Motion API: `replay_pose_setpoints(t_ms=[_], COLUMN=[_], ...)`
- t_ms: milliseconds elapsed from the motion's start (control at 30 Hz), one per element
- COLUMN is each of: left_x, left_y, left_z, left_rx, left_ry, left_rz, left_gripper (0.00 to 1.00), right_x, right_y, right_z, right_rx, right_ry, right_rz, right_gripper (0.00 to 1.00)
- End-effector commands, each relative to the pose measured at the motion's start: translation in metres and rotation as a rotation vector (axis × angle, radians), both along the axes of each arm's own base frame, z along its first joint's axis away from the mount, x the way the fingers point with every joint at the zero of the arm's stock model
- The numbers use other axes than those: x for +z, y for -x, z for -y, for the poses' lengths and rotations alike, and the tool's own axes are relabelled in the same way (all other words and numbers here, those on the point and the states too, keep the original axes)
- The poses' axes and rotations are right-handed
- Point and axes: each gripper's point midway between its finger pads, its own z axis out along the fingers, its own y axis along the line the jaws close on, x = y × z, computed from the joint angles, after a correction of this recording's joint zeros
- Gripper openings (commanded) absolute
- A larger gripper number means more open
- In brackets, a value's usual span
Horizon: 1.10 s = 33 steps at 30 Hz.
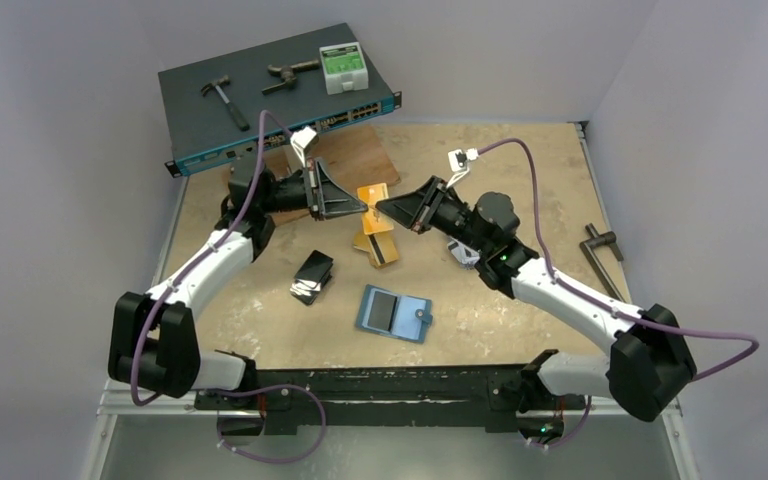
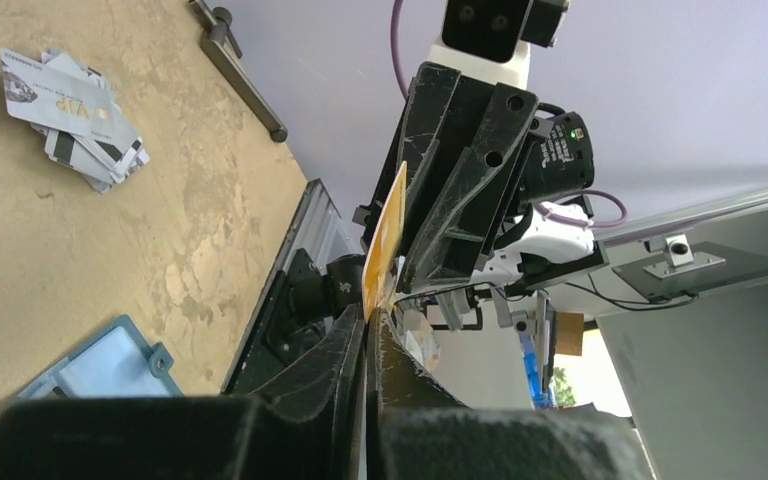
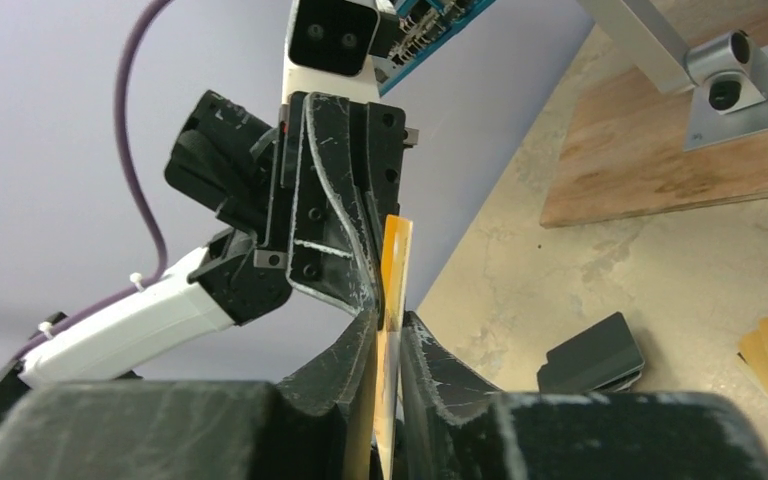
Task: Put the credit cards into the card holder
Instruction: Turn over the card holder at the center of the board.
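A gold-orange credit card (image 1: 373, 195) hangs in the air above the table's middle, pinched from one side. My left gripper (image 1: 358, 207) is shut on its left end and my right gripper (image 1: 384, 208) is closing on its right end. The card shows edge-on in the left wrist view (image 2: 385, 235) and in the right wrist view (image 3: 396, 265). A second gold card with a dark stripe (image 1: 376, 246) lies below it. The teal card holder (image 1: 395, 313) lies open near the front. Silver-grey cards (image 2: 75, 120) lie under my right arm. A black card stack (image 1: 312, 277) lies on the left.
A blue network switch (image 1: 260, 120) at the back left carries a hammer (image 1: 223, 100), another tool and a green-white box (image 1: 343, 67). A wooden board (image 1: 355, 160) lies in front of it. A metal clamp tool (image 1: 600, 255) lies at the right edge. Walls close in both sides.
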Motion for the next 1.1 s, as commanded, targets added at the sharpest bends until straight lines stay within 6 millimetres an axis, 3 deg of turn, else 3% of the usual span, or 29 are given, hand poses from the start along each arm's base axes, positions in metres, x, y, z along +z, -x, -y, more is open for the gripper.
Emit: replay_pose_setpoints(t_ms=[0, 100, 167, 267, 333, 433, 500, 633, 700, 767, 867, 1067], left_x=[0.013, 0.013, 0.011, 0.001, -0.013, -0.048, -0.076, -0.13, -0.155, -0.171, -0.178, -0.192], left_y=[0.01, 0.01, 0.01, 0.007, 0.008, 0.012, 0.024, 0.044, 0.06, 0.071, 0.073, 0.07], left_z=[-0.001, -0.002, -0.002, -0.003, -0.008, -0.018, -0.026, -0.042, -0.047, -0.05, -0.047, -0.023], left_rx=[-0.022, -0.02, -0.015, -0.007, -0.007, -0.064, -0.141, -0.308, -0.417, -0.496, -0.55, -0.634], left_ry=[-0.015, -0.024, -0.031, -0.096, -0.196, -0.401, -0.544, -0.77, -0.863, -0.921, -0.941, -0.975], left_rz=[0.069, 0.075, 0.077, 0.106, 0.145, 0.284, 0.338, 0.545, 0.688, 0.843, 1.012, 1.103], left_gripper=[0.0, 0.0, 0.01, 0.19, 0.25, 0.34, 0.36, 0.37, 0.38, 0.4, 0.4, 0.41], right_x=[0.039, 0.036, 0.032, 0.01, -0.016, -0.085, -0.136, -0.201, -0.224, -0.238, -0.251, -0.267], right_y=[0.009, 0.011, 0.011, 0.011, 0.013, 0.021, 0.048, 0.102, 0.123, 0.14, 0.154, 0.154], right_z=[-0.011, -0.011, -0.008, 0.001, 0.012, 0.035, 0.044, 0.051, 0.055, 0.057, 0.061, 0.079], right_rx=[0.079, 0.082, 0.073, 0.029, -0.008, -0.049, -0.004, 0.035, 0.039, 0.038, 0.021, -0.075], right_ry=[-0.023, -0.026, -0.018, 0.063, 0.172, 0.4, 0.497, 0.605, 0.657, 0.692, 0.732, 0.801], right_rz=[0.11, 0.1, 0.09, 0.049, -0.002, -0.164, -0.299, -0.453, -0.512, -0.547, -0.581, -0.61], right_gripper=[0.1, 0.01, 0.0, 0.0, 0.0, 0.0, 0.0, 0.0, 0.0, 0.0, 0.0, 0.0])
